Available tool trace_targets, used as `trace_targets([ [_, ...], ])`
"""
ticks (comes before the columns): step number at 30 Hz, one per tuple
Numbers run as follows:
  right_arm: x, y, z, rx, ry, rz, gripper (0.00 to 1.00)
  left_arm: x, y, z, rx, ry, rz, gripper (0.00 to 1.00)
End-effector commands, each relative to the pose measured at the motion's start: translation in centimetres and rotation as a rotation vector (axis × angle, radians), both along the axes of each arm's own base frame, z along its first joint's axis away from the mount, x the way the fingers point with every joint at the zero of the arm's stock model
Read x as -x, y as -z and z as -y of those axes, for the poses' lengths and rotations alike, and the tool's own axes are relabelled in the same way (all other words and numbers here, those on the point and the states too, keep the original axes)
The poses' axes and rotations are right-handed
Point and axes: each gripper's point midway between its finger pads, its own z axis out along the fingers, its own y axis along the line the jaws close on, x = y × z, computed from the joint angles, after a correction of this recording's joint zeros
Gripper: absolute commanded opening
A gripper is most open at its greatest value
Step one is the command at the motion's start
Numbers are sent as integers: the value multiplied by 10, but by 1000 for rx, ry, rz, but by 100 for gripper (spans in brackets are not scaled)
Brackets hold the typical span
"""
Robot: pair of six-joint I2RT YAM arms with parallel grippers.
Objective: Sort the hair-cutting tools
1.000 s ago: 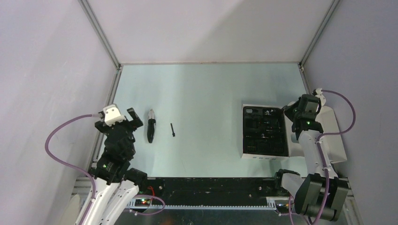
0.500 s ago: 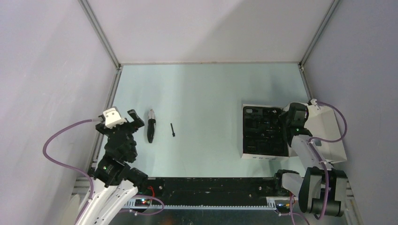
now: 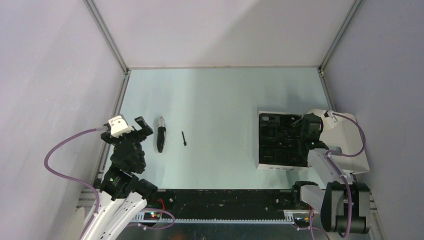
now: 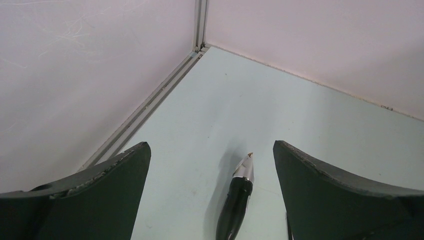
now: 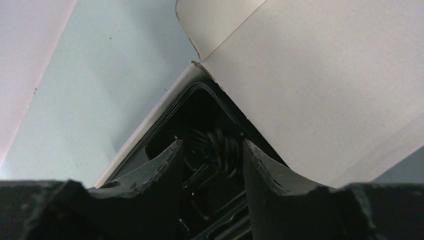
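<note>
The clipper body (image 3: 160,139), long, black and glossy with a silvery tip (image 4: 245,171), lies near the left edge of the table (image 3: 225,100). It is just beside the left gripper (image 3: 144,126), whose fingers (image 4: 115,200) stand wide apart and hold nothing. The thin brush (image 3: 185,138), lying near it, shows whole only in the top view. Only the right wrist view shows a coiled black cable in a corner of the box (image 3: 261,165), next to the matte white lid (image 5: 310,90). It sits between the fingers of the right gripper (image 5: 211,142); I cannot tell whether they press it.
</note>
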Motion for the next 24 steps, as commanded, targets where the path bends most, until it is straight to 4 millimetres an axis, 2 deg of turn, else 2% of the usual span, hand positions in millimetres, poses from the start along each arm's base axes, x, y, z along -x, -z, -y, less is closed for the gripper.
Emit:
trace_targets([
  [1, 15, -13, 2, 51, -7, -11, 53, -3, -2, 3, 4, 6, 19, 100],
  [3, 26, -15, -2, 58, -38, -40, 54, -3, -2, 3, 4, 10, 18, 100],
  [8, 37, -20, -11, 94, -148, -109, 55, -4, -1, 5, 1, 19, 14, 100],
  [12, 38, -33, -12, 140, -215, -150, 55, -5, 0, 6, -6, 22, 7, 100],
  [14, 32, -46, -15, 156, -255, -149, 55, -6, 1, 6, -11, 22, 2, 100],
  [15, 33, -45, -17, 155, -271, -168, 55, -6, 2, 7, -13, 22, -2, 100],
  [21, 20, -58, -46, 154, -448, -194, 56, -15, 11, 16, -36, 56, -50, 100],
  [24, 15, -63, -67, 177, -546, -209, 57, -20, 17, 22, -48, 75, -88, 100],
])
